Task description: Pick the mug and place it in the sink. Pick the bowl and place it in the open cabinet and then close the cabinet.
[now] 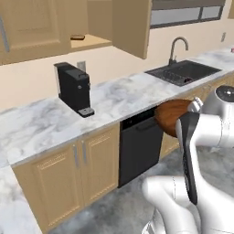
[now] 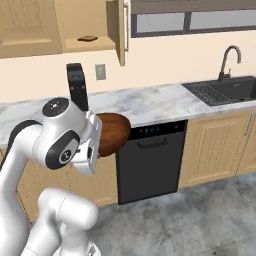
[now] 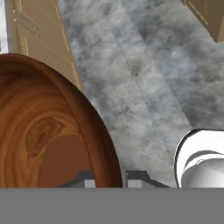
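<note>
Mug (image 1: 188, 80) apparently in the sink (image 1: 183, 71) already, a small dark red shape on the rack, so step 1 looks done. Bowl (image 2: 111, 133) off the counter, carried tilted in front of the dishwasher (image 2: 150, 161), near the arm. Still to do: set bowl in the open cabinet (image 1: 93, 42), then shut its door. Gripper (image 3: 108, 178) clamped on the bowl's rim, 1 fingertip inside, 1 outside, narrowly apart.

bowl (image 3: 48, 131) cut off left, tool (image 3: 111, 180) fingertips half-hidden
</note>
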